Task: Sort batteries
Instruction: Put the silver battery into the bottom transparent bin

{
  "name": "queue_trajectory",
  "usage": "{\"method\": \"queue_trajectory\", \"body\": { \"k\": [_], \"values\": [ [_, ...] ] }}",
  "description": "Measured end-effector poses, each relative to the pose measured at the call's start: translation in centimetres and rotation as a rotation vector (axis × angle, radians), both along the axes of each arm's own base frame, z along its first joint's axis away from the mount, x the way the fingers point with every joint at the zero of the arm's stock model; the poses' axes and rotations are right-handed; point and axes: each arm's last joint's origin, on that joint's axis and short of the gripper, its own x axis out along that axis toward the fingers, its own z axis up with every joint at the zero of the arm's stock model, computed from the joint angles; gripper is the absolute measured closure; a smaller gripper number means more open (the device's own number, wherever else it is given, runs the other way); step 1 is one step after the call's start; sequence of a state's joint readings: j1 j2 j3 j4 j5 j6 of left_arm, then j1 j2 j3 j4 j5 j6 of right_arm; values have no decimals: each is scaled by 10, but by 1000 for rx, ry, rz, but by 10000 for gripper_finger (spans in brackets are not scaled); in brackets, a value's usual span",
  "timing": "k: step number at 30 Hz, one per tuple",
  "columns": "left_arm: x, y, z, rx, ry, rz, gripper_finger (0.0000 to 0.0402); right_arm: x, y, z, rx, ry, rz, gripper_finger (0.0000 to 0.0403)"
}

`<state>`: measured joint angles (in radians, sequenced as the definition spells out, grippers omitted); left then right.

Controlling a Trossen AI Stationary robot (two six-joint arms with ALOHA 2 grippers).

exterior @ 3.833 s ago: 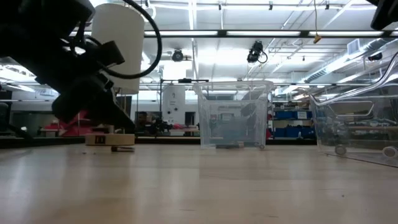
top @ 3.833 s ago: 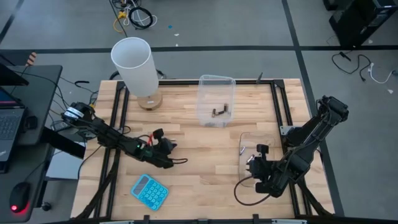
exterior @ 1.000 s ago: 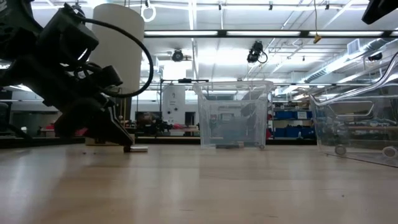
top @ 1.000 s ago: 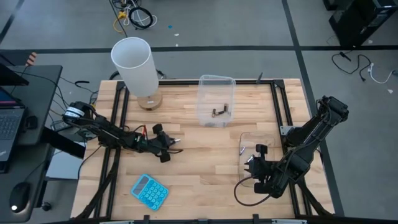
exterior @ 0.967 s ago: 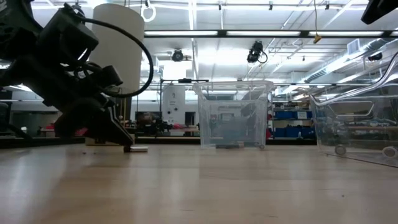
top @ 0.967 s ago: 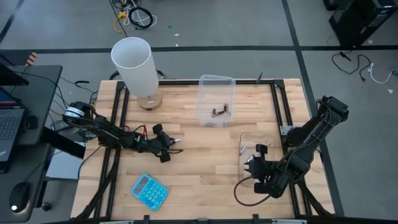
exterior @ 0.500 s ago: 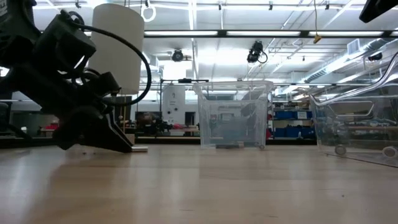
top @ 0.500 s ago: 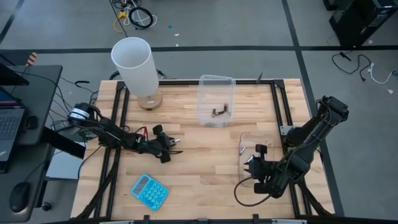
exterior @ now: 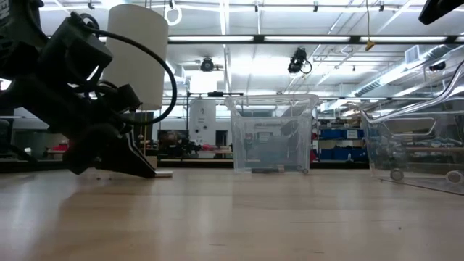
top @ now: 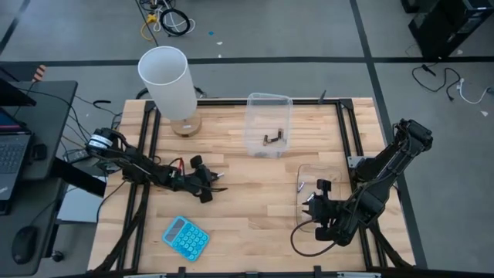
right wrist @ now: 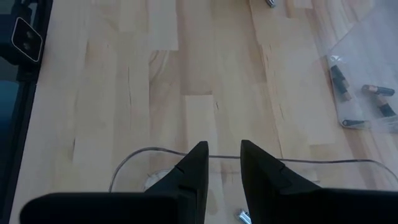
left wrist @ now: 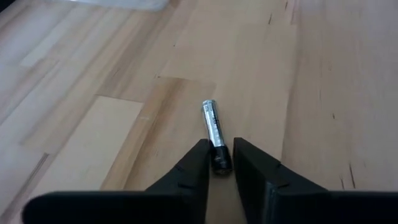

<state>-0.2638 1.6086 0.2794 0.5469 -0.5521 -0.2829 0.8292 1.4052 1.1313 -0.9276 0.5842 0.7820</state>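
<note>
Since a moment earlier, left gripper (left wrist: 217, 167) had opened and come down around a silvery battery (left wrist: 213, 132); its label was unreadable. Right gripper (right wrist: 222, 163) stood slightly parted, empty.

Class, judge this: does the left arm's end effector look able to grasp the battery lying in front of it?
Probably yes: the battery lies on bare wood with one end already between the left end effector fingers, nothing blocking.
</note>
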Motion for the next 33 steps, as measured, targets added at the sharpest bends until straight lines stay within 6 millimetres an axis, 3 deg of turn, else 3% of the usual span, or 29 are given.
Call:
{"method": "queue_trajectory", "body": {
  "k": [9, 33],
  "values": [
    [0, 0, 0, 6, -3, 13, 389, 0, 0, 0, 0, 0, 0, 323],
    [6, -1, 8, 29, -103, -26, 391, 1, 1, 0, 7, -7, 0, 323]
  ]
}}
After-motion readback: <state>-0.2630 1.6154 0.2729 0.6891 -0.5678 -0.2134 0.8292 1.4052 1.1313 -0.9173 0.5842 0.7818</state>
